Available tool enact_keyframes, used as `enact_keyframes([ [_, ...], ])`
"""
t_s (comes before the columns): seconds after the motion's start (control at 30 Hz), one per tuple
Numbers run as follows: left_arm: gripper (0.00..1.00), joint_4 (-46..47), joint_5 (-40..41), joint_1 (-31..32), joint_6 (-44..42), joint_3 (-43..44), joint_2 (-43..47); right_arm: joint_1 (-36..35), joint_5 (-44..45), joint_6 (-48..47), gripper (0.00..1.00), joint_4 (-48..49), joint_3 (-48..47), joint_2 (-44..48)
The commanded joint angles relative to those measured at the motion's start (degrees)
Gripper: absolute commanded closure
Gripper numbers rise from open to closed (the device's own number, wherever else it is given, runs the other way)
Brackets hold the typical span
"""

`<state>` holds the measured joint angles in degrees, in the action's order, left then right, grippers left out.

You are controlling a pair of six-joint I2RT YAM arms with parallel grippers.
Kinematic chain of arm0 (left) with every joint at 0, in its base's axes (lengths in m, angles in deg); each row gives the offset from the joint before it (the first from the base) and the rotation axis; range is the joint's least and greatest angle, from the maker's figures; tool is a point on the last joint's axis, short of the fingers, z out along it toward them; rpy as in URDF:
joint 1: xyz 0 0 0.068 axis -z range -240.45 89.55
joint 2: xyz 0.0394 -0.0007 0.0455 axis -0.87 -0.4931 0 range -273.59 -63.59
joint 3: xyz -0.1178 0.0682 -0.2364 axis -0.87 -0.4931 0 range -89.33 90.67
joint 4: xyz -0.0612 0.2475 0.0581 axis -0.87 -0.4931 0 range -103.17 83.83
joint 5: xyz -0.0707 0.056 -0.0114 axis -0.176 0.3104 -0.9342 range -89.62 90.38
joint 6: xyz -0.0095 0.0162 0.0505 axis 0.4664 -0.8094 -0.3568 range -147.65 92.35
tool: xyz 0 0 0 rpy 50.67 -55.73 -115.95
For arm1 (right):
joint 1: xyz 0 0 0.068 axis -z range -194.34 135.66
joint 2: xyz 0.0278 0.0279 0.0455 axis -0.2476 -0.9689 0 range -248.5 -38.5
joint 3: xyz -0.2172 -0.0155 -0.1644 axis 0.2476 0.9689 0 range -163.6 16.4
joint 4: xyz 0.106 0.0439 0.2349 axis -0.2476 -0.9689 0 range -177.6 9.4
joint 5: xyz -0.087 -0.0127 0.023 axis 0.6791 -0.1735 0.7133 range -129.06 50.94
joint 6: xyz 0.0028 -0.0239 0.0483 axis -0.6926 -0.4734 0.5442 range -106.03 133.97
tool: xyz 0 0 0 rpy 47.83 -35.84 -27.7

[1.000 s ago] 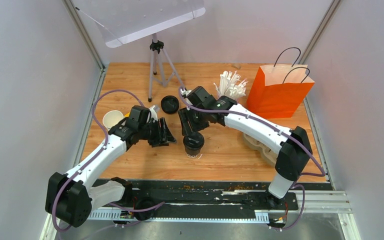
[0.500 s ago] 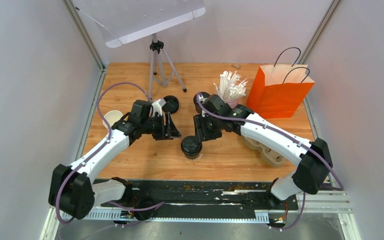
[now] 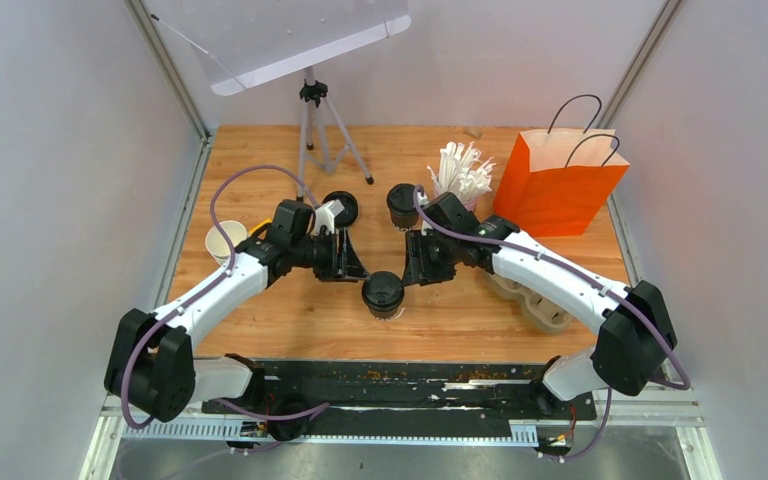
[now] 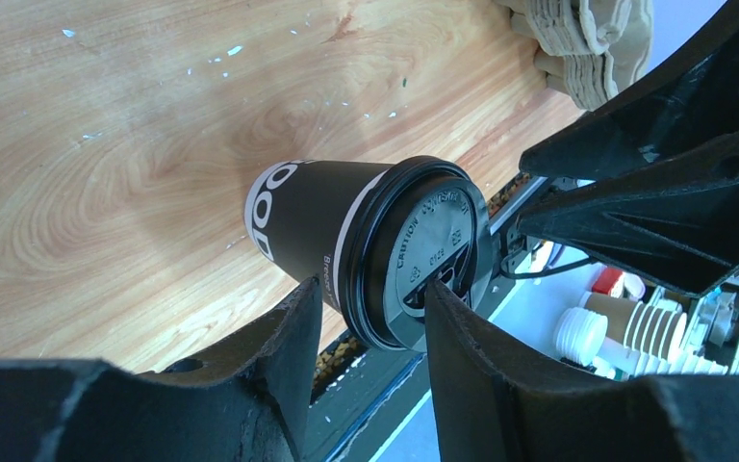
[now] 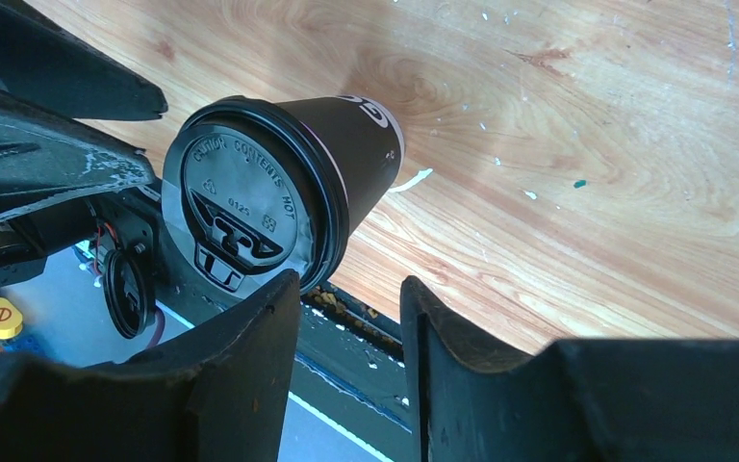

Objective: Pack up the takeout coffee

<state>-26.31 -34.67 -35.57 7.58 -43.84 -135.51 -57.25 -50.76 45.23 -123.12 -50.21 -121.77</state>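
Takeout coffee cups with black lids are numbering two. The centre cup (image 3: 383,293) is standing upright on the desk (image 3: 460,320) toward its front edge, and the second cup (image 3: 402,203) is standing farther back, just beside the one cup of white straws (image 3: 460,172). One open white cup (image 3: 225,240) is sitting at the left side, and one loose black lid (image 3: 340,208) is lying behind the left arm. The left gripper (image 3: 352,262) and the right gripper (image 3: 412,268) are flanking the centre cup, each with its jaws standing partly apart and gripping nothing; whether either is touching the cup cannot be told. One orange paper bag (image 3: 558,185) is standing at the back right. A stack of brown pulp trays (image 3: 535,305) is lying partly under the right arm, and one tripod (image 3: 312,130) is standing at the back.
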Motion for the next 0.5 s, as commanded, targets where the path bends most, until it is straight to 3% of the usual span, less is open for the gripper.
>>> enact_keyframes([
  [0.0,0.50,2.4,-1.6,0.7,-1.5,-0.7,-0.9,0.6,-1.9,1.0,0.57,3.6,0.7,1.0],
  [0.47,0.59,1.5,-1.1,1.5,-2.9,-1.8,-2.5,0.9,-0.5,0.3,0.60,3.1,1.1,-0.1],
])
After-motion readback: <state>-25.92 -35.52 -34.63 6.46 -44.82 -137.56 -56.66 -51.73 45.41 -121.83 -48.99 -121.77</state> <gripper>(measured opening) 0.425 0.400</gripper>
